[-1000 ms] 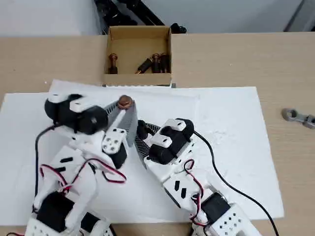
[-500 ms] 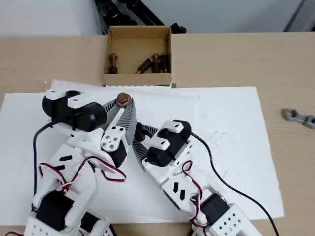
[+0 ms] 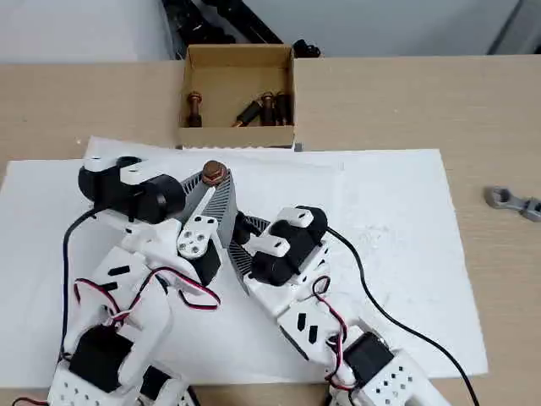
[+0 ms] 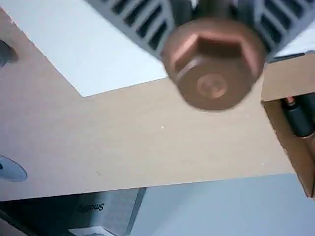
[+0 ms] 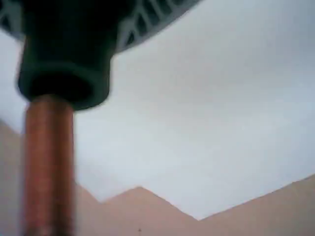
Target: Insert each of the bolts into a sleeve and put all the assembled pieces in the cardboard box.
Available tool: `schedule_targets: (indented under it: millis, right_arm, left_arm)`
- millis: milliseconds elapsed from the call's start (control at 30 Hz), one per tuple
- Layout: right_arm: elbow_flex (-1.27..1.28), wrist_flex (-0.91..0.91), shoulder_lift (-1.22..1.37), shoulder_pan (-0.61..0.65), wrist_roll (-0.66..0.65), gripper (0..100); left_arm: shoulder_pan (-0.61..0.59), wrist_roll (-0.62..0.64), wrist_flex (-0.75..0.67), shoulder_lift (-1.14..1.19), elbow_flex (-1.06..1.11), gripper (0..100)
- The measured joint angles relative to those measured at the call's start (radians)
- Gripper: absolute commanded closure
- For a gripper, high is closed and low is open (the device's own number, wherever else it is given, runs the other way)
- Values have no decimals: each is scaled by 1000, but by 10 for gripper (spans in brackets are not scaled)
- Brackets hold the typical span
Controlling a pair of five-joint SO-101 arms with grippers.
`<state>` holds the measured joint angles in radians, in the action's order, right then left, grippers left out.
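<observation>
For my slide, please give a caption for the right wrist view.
A copper bolt at the mouth of a black sleeve, above the white sheet.

Copper bolt [image 4: 214, 64] is at mouth of black sleeve [image 5: 64, 54]; assembled pieces [image 3: 267, 107] in cardboard box [image 3: 237, 135].

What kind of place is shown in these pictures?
Probably a robotics lab bench: small robot arms on a white sheet, a cardboard box holding assembled bolts, a wrench on the wooden table.

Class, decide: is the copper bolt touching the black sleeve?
Touching. The right wrist view shows the tip of the bolt's shaft at the mouth of the sleeve, off to one side of the opening.
</observation>
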<state>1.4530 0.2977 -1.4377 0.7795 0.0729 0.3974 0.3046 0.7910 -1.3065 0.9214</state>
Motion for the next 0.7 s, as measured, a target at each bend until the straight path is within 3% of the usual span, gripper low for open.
schedule_targets:
  millis: [233, 700]
  right_arm:
    - [-3, -2, -2, 3, 0, 995]
    - [-3, -2, -2, 2, 0, 995]
  left_arm:
    - [23, 5, 106, 11, -49, 994]
    - [23, 5, 109, 9, -55, 992]
